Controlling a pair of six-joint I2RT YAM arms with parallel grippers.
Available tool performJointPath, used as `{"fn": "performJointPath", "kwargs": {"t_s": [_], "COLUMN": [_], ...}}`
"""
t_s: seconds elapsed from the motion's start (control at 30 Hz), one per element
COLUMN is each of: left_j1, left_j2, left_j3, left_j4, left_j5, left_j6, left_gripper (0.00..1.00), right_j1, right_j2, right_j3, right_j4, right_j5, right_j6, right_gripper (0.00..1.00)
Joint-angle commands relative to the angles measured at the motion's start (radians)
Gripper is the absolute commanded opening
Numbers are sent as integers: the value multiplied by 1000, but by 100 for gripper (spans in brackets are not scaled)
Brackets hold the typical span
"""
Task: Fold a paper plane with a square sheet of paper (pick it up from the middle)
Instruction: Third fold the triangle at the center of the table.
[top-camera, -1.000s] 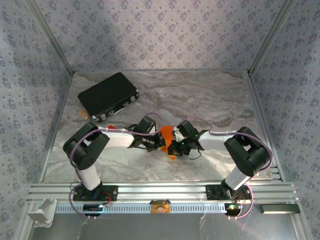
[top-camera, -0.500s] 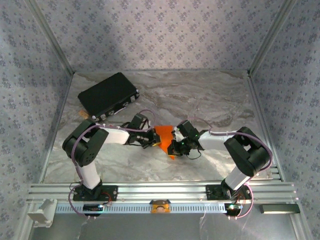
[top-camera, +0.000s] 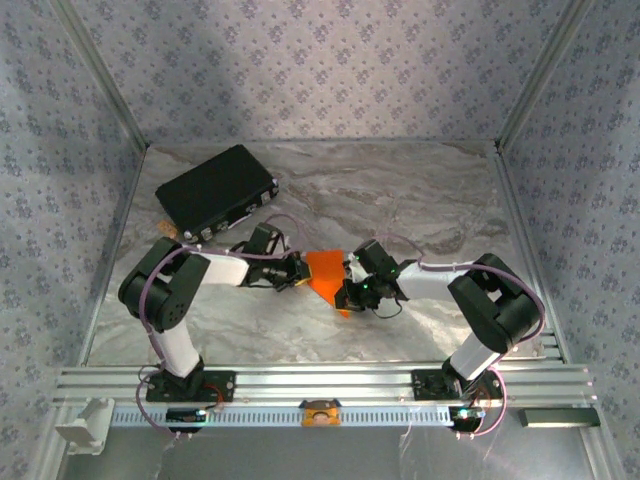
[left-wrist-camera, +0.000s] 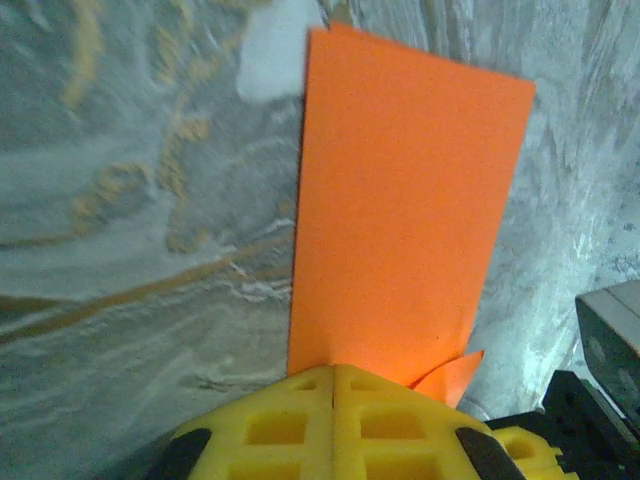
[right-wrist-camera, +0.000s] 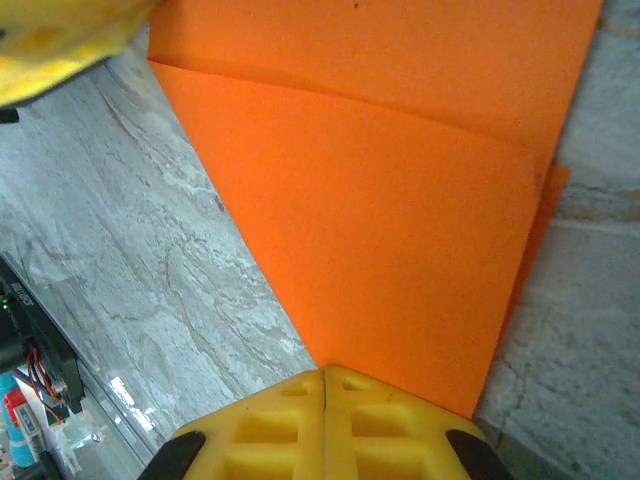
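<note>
Folding is underway but far from finished, I'd judge. The square sheet of paper (top-camera: 325, 270) lies flat on the bench (top-camera: 420, 200) between the two arms, well apart from the black case (top-camera: 215, 190). From the right wrist, one layer (right-wrist-camera: 400, 230) overlaps another along a straight folded edge. From the left wrist, a small corner peeks out beneath the main panel (left-wrist-camera: 400, 220). No pointed nose, centre crease or wings show, so most shaping is left. The left tool (left-wrist-camera: 333, 378) and right tool (right-wrist-camera: 323, 382) are both clenched, tips meeting at the paper's edges; whether either pinches a layer or only presses, I cannot tell
</note>
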Motion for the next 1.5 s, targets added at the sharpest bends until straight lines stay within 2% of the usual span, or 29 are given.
{"fn": "performJointPath", "kwargs": {"t_s": [0.0, 0.13, 0.27, 0.5, 0.77, 0.9, 1.17, 1.3, 1.47], "left_j1": [11, 10, -34, -120, -115, -108, -106, -107, -97], "left_j2": [-67, -118, -139, -69, 9, 8, -5, -4, 11], "left_j3": [11, 11, 14, 25, 16, 11, 13, 21, 21], "left_j4": [-29, -67, -56, -11, -53, -82, -99, -108, -108], "left_j5": [-48, -75, -58, -24, -70, -85, -93, -90, -90], "left_j6": [16, 22, 13, 3, 16, 35, 43, 48, 51], "left_gripper": [1, 4, 4, 3, 0, 0, 0, 0, 0], "right_j1": [-6, -6, -7, -8, -6, 4, 40, 33, 11], "right_j2": [11, 14, 9, 8, -47, -53, 100, 125, 59], "right_j3": [-30, -28, -26, -17, 10, 63, 193, 169, 95], "right_j4": [-82, -83, -86, -96, -99, -93, -96, -100, -102], "right_j5": [41, 40, 46, 50, 54, 17, 25, 28, 17], "right_j6": [4, 3, 3, 0, -20, -34, -72, -75, -68], "right_gripper": [0, 0, 0, 0, 0, 0, 2, 2, 3]}}
